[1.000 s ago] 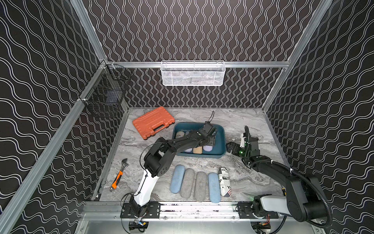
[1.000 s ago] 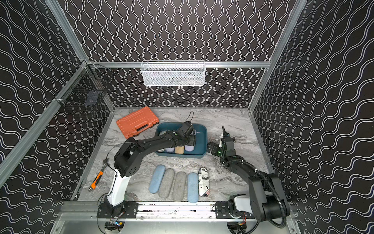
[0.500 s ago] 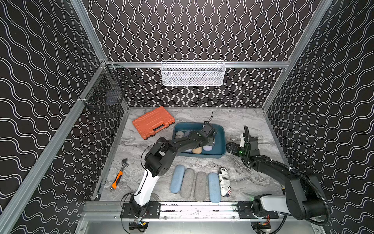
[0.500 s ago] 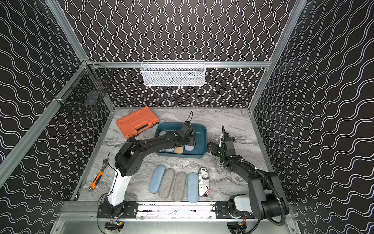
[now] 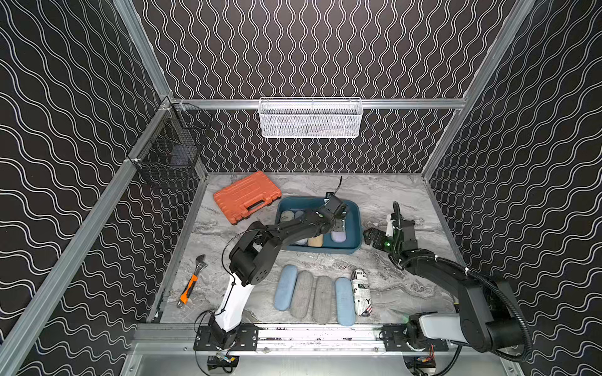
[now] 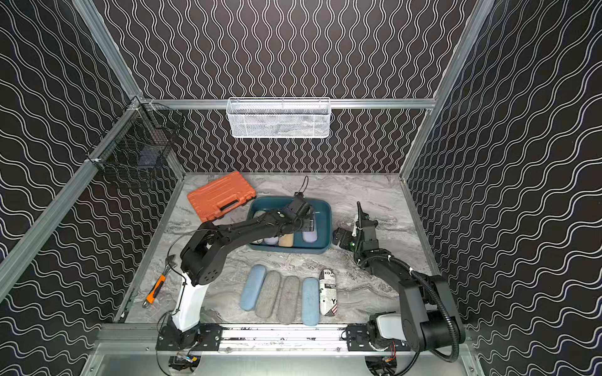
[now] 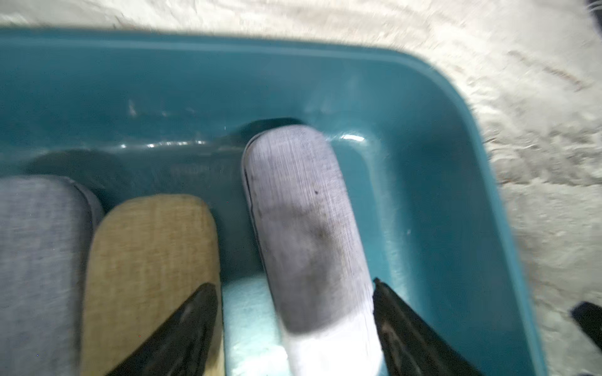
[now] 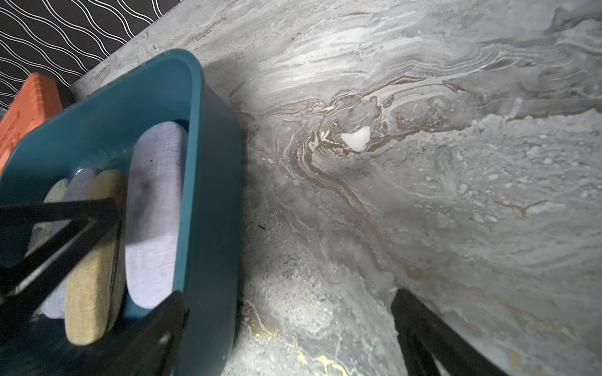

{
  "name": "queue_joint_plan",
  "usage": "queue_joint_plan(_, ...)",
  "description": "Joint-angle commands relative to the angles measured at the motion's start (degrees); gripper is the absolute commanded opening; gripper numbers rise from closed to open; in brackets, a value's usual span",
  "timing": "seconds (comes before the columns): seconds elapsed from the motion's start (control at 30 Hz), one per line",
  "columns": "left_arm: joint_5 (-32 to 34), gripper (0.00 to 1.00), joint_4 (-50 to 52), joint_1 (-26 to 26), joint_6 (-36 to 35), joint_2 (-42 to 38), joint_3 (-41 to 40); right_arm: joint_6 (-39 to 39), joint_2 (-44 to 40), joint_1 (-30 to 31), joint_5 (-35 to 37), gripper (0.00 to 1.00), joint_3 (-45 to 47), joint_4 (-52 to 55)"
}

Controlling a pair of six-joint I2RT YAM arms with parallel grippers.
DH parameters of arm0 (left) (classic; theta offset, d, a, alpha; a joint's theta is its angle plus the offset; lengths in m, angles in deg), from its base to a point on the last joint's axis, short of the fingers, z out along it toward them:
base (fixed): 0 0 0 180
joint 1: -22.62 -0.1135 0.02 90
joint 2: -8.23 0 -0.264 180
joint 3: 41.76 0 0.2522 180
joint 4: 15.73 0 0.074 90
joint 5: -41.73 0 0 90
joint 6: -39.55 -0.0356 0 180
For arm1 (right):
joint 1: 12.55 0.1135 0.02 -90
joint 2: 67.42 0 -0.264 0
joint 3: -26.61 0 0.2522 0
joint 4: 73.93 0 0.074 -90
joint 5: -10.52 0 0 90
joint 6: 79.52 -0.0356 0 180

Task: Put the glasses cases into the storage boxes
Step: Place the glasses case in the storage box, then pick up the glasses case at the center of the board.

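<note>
lavender case (image 7: 303, 221) | in tray (image 7: 456, 211) | left hand (image 7: 292, 283) spread, seemingly loose | right hand (image 8: 289, 293) wide, empty

The newspaper-printed glasses case (image 6: 327, 292) bore mostly illegible print, of which only "SUBSC" and a large "Y" could be read.

One teal tray (image 7: 423, 162), rounded corner showing, on pale marbled worktop (image 7: 537, 162). Inside, lying side by side: lavender case (image 7: 303, 228), centre frame, dark-smudged; tan case (image 7: 150, 260); grey-blue case (image 7: 35, 260), left edge. Two black fingers (image 7: 410, 332), lower frame, spread astride the lavender case, one overlapping the tan case.
</note>
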Motion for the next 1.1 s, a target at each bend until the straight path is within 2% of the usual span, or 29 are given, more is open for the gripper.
queue_joint_plan(0.0, -0.3, 0.79, -0.9, 0.1, -0.4, -1.7, 0.6, -0.2, -0.1, 0.0, -0.4, 1.0, -0.5, -1.2)
queue_joint_plan(0.33, -3.7, 0.8, -0.9, 1.6, -1.1, -10.7, -2.3, -0.3, 0.2, 0.0, -0.6, 1.0, -0.6, -1.1)
queue_joint_plan(0.47, -5.5, 0.8, -1.2, 2.2, -0.7, -15.5, -6.4, -0.3, 0.0, 0.0, -0.6, 1.0, -0.6, -1.0)
queue_joint_plan(0.6, -5.7, 0.8, -1.4, 2.7, -1.0, -22.7, -13.8, -0.2, -0.7, -0.1, -0.2, 1.0, -0.4, -1.0)
queue_joint_plan(0.83, -4.4, 0.81, 6.4, 2.8, -4.5, -37.8, -28.7, -0.4, -0.8, -0.1, -1.0, 1.0, -0.3, -1.2)
queue_joint_plan(1.07, -4.3, 0.82, 9.8, 2.8, -0.5, -48.6, -44.3, -0.8, -0.5, -0.1, -2.1, 1.0, -0.2, -1.8)
